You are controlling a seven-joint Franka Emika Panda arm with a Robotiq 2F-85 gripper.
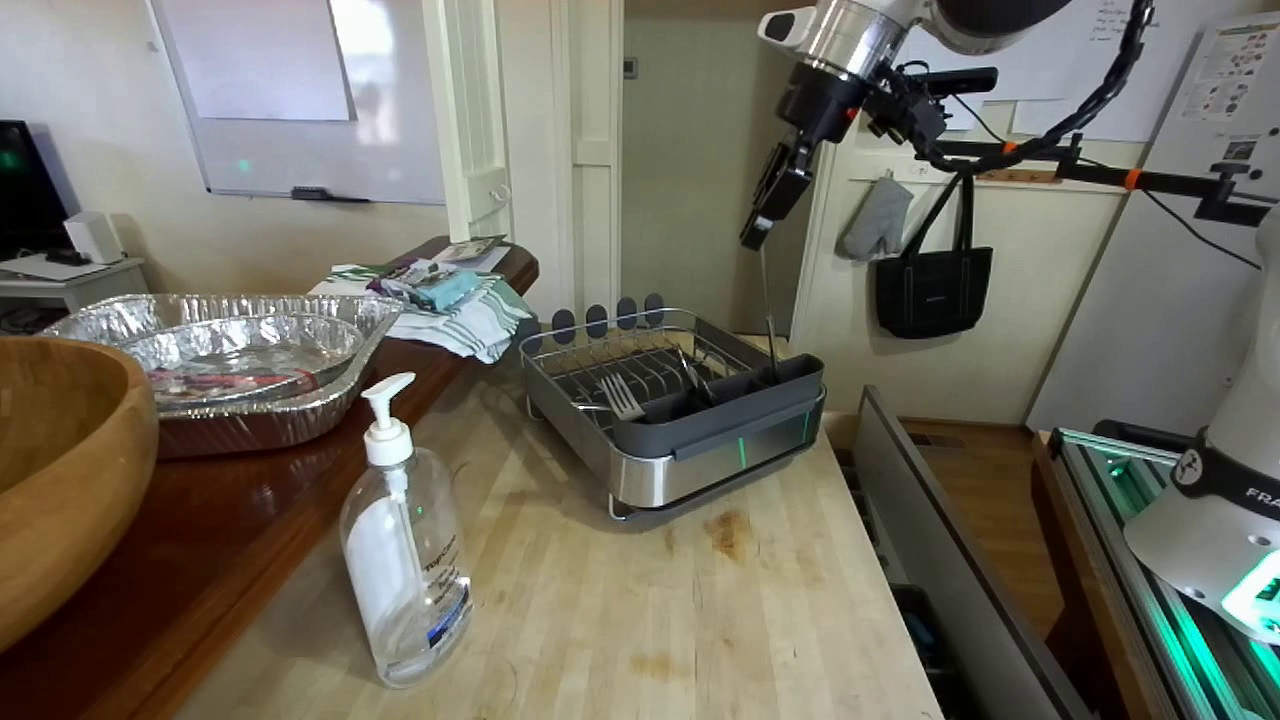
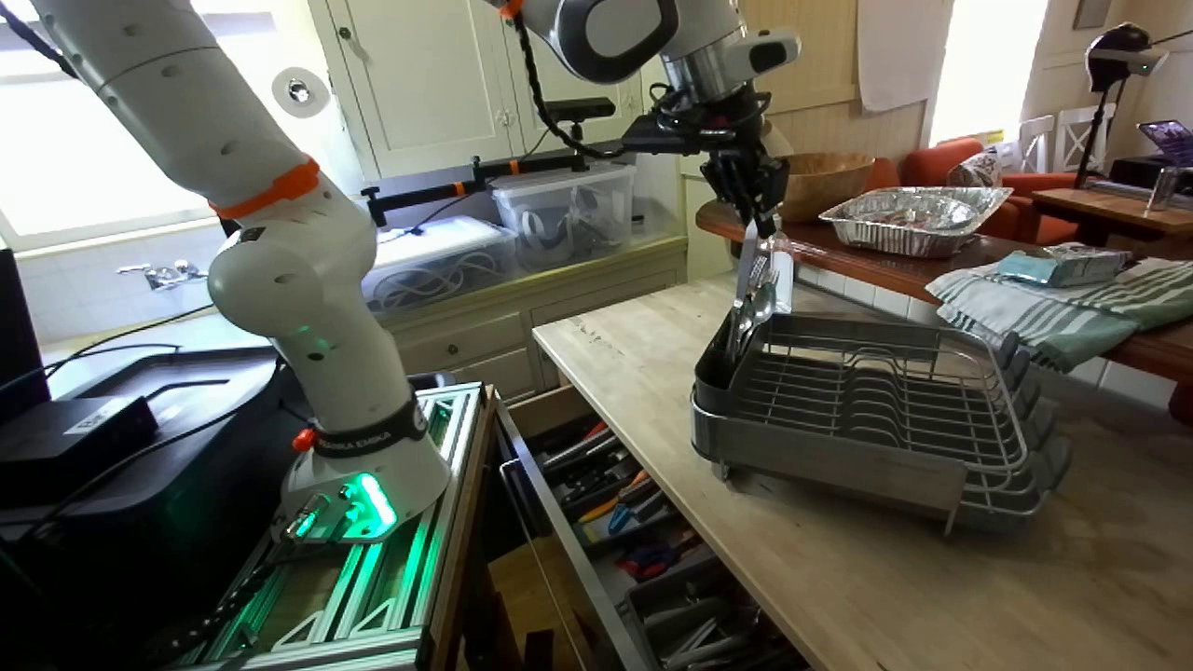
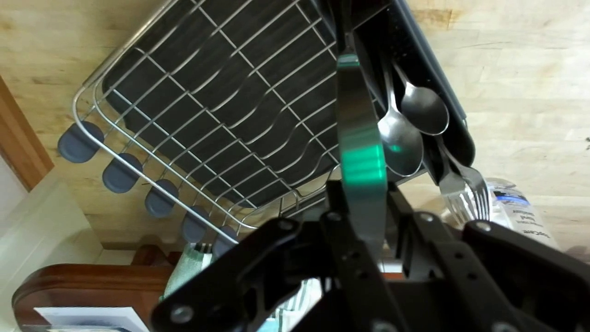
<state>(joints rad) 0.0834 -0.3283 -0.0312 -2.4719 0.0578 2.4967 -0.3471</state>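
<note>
At 9 o'clock from the dish rack [image 1: 640, 482], reading an exterior view as the dial: wooden bowl [image 1: 80, 480], partly out of view, on the dark worktop [image 1: 190, 550]. Also at 9 o'clock, nearer the rack: foil trays [image 1: 280, 425], nested. At 8 o'clock, pump bottle [image 1: 405, 570], clear, upright on the pale worktop [image 1: 680, 620], apart from the rack. At 10 o'clock, striped towels [image 1: 470, 325] lie bunched on the dark worktop.

Caddy [image 1: 720, 425], grey, runs along the rack's near right side. Contents, left to right: two forks [image 3: 454, 189], tines up, leaning left; two spoons [image 3: 402, 145], bowls up; then the knife [image 3: 362, 138], near the caddy's right end, towards 2 o'clock. Knife stands close to upright, blade up, dark handle down, its lower end hidden inside the caddy; cannot tell whether it touches the bottom.

Pincer [image 1: 755, 238] at 1 o'clock, above the rack, pointing down at a tilt. Jaws stand close together, leaving a narrow gap; wrist view shows the upper part of the blade gripped between them.

At 2 o'clock, black bag [image 1: 930, 290] hangs on the wall. At 4 o'clock, drawer [image 1: 950, 560] is pulled out beside the pale worktop. At 3 o'clock, far right, arm's base [image 1: 1200, 540] on metal rails [image 1: 1105, 510].
</note>
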